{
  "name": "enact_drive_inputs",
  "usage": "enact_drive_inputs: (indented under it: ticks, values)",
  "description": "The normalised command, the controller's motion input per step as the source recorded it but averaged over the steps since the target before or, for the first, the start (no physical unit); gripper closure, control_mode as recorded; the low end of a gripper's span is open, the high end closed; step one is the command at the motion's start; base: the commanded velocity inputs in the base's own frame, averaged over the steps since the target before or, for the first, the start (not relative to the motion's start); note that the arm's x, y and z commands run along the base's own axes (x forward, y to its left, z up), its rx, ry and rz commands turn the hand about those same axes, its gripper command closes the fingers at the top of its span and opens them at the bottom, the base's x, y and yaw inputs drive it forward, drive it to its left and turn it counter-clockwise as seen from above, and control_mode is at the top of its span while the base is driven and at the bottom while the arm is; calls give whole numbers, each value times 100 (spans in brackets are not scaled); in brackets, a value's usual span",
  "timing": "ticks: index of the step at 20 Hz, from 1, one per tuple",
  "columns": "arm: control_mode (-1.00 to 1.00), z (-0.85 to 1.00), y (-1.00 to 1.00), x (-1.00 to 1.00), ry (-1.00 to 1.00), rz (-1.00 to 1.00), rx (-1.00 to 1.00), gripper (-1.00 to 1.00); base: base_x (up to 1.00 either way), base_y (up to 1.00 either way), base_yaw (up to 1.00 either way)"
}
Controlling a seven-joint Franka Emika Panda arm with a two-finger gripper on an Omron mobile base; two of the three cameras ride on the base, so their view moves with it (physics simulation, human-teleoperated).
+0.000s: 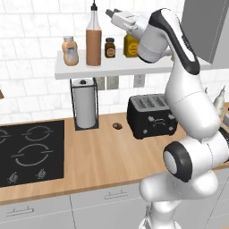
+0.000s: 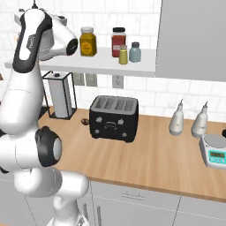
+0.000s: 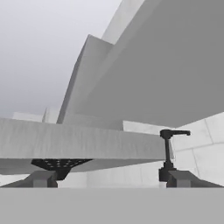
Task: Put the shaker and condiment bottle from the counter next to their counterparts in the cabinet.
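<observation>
A: Bottle status? Left to right.
B: Peach bottle upper left on shelf, condiment bottle beside it, upright. Tall, rigid, likely tippy; hold mid-body.
A: Claw?
B: Claw upper centre, right of the spout, spread wide, holding nothing.

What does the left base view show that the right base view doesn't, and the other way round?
Left base view: the condiment bottle standing on the shelf beside the peach bottle, and the stove at the counter's left end.
Right base view: the shaker set next to the blue shaker further along the shelf, and a scale at the counter's right end.
Both: the shelf, the yellow jar, the toaster and the paper towel roll.
</observation>
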Motion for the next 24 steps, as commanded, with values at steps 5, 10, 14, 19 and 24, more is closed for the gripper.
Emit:
enact_drive_inputs:
  ticks: [5, 10, 14, 19, 24]
  values:
    - [-100, 23, -29, -82, 8, -17, 2, -100, 0, 0, 0]
    - [-100, -4, -45, -100, 10, -18, 5, -100, 0, 0, 0]
    - [-100, -21, -33, -100, 8, -16, 2, -100, 0, 0, 0]
    - [-100, -57, -8, -95, 19, -16, 0, -100, 0, 0, 0]
    - [-100, -72, -1, -97, 17, -22, 0, -100, 0, 0, 0]
